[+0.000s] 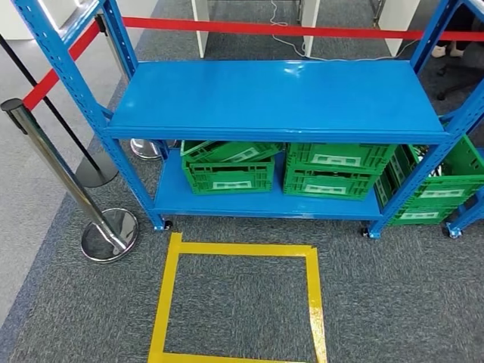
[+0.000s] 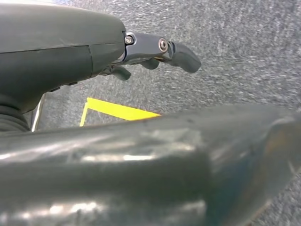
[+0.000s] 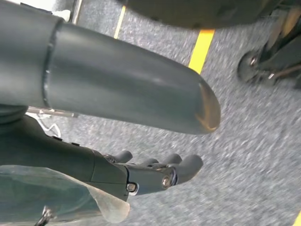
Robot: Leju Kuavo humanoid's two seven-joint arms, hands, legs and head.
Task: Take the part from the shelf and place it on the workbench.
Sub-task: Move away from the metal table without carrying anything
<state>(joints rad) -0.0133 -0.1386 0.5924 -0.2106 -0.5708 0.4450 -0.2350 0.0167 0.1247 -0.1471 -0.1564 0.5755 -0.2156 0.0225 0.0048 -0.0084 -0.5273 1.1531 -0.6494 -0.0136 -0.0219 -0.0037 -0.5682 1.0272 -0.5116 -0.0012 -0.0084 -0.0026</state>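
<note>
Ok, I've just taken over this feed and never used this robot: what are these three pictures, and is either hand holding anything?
It is a two-legged humanoid with two arms, each ending in a hand. The wide picture comes from its head, looking forward and down at a blue shelf. The top board shows nothing on it; the lower board carries green crates, one of them tilted on another. A yellow tape rectangle marks the grey carpet in front, and a red barrier belt runs behind.

The other two pictures come from cameras at the wrists, turned at odd angles and looking down at the carpet. The left hand and the right hand each have their fingers stretched out and apart, holding nothing. No part has been picked up yet.
</note>
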